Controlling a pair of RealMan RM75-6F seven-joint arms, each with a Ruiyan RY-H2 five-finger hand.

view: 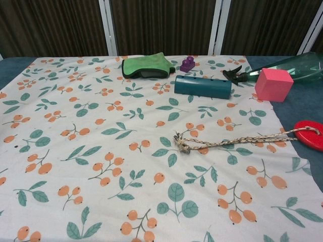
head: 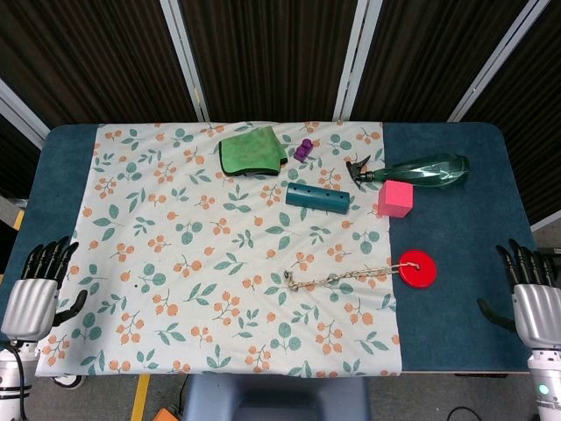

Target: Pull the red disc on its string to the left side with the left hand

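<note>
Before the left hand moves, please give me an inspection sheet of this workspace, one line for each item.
Surface: blue table under a floral cloth, lying flat.
Job's things: red disc off the cloth's right edge; its string runs left, ending in a knot.
Clutter: green cloth, purple block, teal bar, pink cube, spray bottle lying down.
Hands: left hand and right hand at the table's near corners, open, holding nothing.
Cables: some on the floor by the table's near edge.
Surroundings: dark slatted wall behind.

The chest view's right edge cuts off the red disc and green spray bottle.
</note>
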